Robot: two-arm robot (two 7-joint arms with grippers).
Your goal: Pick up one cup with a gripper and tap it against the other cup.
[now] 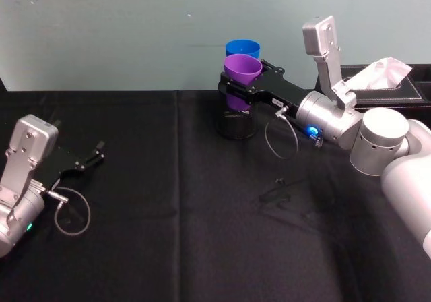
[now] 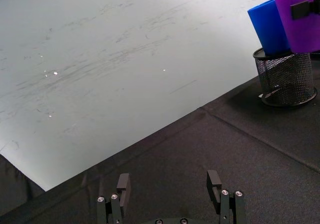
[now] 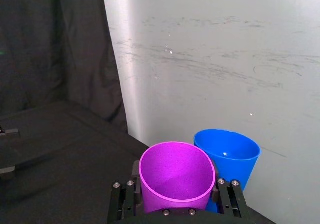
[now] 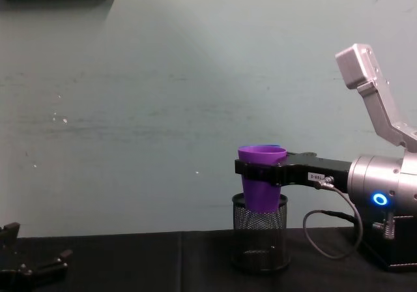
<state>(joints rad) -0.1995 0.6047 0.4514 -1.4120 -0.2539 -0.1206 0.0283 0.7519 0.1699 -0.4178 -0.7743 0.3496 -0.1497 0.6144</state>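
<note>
The purple cup point(image 1: 242, 69) is held upright in the air at the far middle of the worktop point(image 1: 168, 214), its base at the mouth of a black wire-mesh pen holder point(image 1: 236, 125); whether it dips inside cannot be told. The blue cup point(image 1: 242, 48) stands just behind it, on the wall side, the two rims side by side and touching or very nearly so. The right tool point(image 1: 236, 86) reaches in from the right and is clamped on the purple cup, one black finger point(image 3: 228, 196) on each side of the cup's wall below the rim. A black box with a white tissue point(image 1: 384, 79) sits behind that arm. The left tool point(image 1: 94, 155) lies low over the worktop at the near left, well apart from the cups, its fingers spread and holding nothing.
</note>
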